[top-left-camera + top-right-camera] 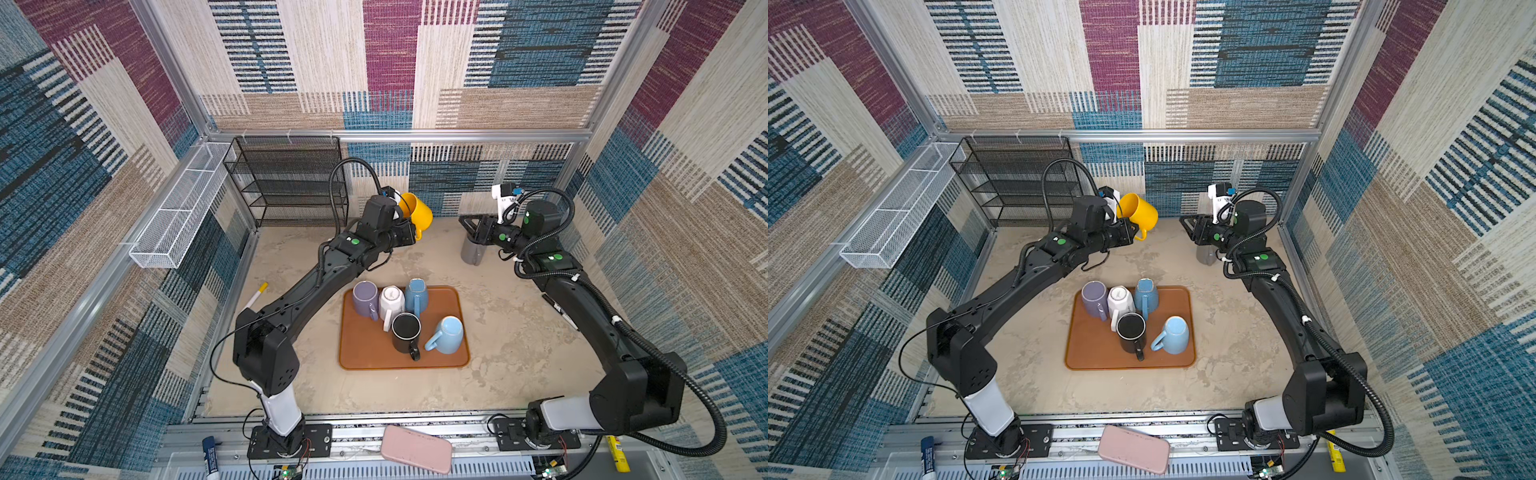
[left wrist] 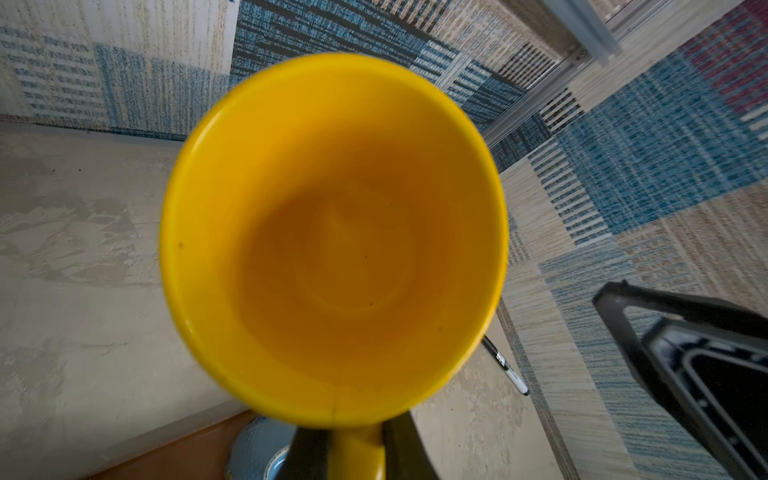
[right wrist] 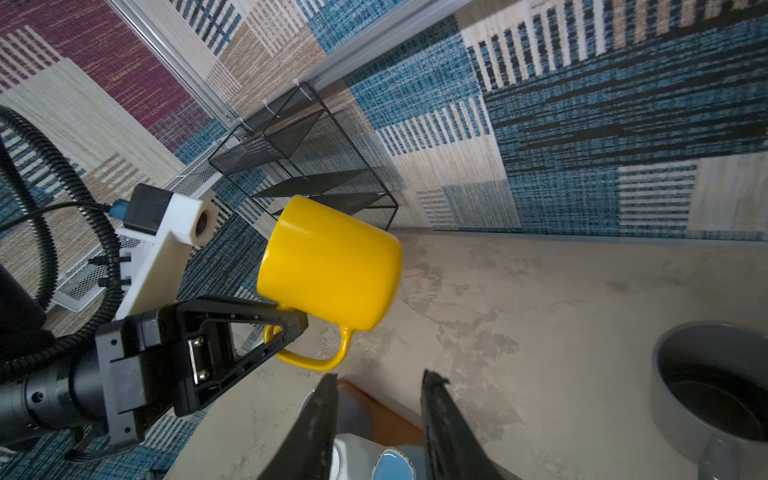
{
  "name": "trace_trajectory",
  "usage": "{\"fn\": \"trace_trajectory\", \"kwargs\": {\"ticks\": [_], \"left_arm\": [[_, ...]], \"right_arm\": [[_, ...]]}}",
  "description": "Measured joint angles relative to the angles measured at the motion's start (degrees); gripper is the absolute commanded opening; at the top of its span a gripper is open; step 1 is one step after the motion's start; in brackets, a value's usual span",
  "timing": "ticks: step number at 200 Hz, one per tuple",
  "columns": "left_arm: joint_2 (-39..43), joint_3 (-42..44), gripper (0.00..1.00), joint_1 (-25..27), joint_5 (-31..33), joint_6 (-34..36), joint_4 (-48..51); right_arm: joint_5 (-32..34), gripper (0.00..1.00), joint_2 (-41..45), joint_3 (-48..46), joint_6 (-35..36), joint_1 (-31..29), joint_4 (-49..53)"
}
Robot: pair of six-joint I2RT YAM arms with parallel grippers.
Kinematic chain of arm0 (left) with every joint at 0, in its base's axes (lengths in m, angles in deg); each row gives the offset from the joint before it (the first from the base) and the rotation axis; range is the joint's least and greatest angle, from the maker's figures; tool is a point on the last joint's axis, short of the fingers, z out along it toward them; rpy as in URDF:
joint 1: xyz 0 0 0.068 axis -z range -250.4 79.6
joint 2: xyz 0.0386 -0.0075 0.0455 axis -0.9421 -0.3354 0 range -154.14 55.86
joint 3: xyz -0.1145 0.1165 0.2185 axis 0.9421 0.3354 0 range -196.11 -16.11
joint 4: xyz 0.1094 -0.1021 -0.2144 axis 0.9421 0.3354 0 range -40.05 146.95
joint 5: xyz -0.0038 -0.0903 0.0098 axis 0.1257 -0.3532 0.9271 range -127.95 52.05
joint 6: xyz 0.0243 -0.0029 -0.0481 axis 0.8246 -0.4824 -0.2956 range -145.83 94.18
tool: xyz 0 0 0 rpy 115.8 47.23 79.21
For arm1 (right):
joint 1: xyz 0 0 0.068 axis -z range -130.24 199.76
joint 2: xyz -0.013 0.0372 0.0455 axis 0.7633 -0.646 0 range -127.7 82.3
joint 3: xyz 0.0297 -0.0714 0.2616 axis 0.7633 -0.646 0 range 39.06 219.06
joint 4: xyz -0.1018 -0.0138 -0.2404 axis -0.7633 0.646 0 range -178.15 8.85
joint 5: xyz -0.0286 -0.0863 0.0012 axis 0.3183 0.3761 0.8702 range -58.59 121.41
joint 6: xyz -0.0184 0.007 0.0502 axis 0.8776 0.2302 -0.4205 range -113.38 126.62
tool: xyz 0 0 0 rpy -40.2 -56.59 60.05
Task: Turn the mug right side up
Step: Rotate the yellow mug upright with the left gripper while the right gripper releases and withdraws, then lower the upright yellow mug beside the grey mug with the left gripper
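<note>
The yellow mug (image 1: 419,212) (image 1: 1140,212) hangs in the air near the back wall, lying roughly on its side with its mouth towards the left arm. My left gripper (image 1: 417,233) (image 1: 1136,232) is shut on its handle, which points down. In the left wrist view the mug's empty inside (image 2: 332,241) fills the picture, and the handle sits between the fingers (image 2: 311,453). In the right wrist view the mug (image 3: 332,266) floats over the table. My right gripper (image 1: 462,220) (image 3: 380,378) is open and empty, a little to the mug's right.
A grey mug (image 1: 473,251) (image 3: 715,399) stands upright under the right gripper. The brown tray (image 1: 361,349) holds several mugs. A black mesh rack (image 1: 291,178) and a white wire basket (image 1: 178,212) stand at the back left. Markers (image 1: 257,294) (image 1: 561,311) lie on the table.
</note>
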Motion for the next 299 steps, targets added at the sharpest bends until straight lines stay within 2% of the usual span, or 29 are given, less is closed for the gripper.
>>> {"fn": "trace_trajectory", "kwargs": {"ticks": [48,76,98,187,299], "left_arm": [[-17.00,-22.23,0.00,1.42,0.70,0.24,14.43],[-27.12,-37.86,0.00,2.73,3.58,1.07,24.37],[-31.80,-44.72,0.00,3.78,5.09,1.95,28.20],[-38.93,-48.06,0.00,7.37,13.60,3.43,32.17],[-44.57,-48.06,0.00,8.59,15.67,3.43,30.71]], "right_arm": [[5.44,0.36,0.46,-0.55,0.81,0.22,2.95],[7.23,0.36,0.81,-1.49,0.85,0.28,3.87],[8.55,0.35,1.36,-2.16,0.83,0.28,4.46],[10.05,0.35,1.79,-4.79,0.52,0.28,4.50],[10.08,0.34,2.69,-6.88,-0.55,0.28,4.46]]}}
